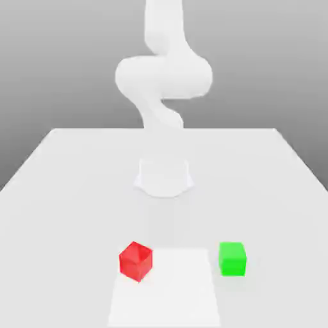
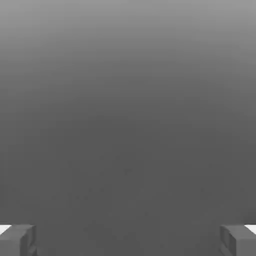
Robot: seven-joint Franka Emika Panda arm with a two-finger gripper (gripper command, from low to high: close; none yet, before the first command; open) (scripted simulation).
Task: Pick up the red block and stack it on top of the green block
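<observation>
Fully spread and holding nothing, the end effector [image 2: 128, 240] shows in the hand view as two grey fingertips [image 2: 17, 240] at opposite edges, with only plain grey surface between them and no block in the gap.

In the exterior view the red block [image 1: 136, 261] sits on the tabletop [image 1: 64, 179] near the front, turned so that one corner faces the camera, at the edge of a paler square patch [image 1: 173, 288]. No part of the arm touches it. The green block [image 1: 232, 258] rests on the exterior view's right of it, well apart, squarely placed and with its top bare. The white arm [image 1: 163, 77] rises behind both cubes, toward the back of the tabletop.

Judging from this layout, nothing of the task is done yet. Every step remains: reaching the red cube, closing on it, lifting it, carrying it across and setting it down on the green one.
</observation>
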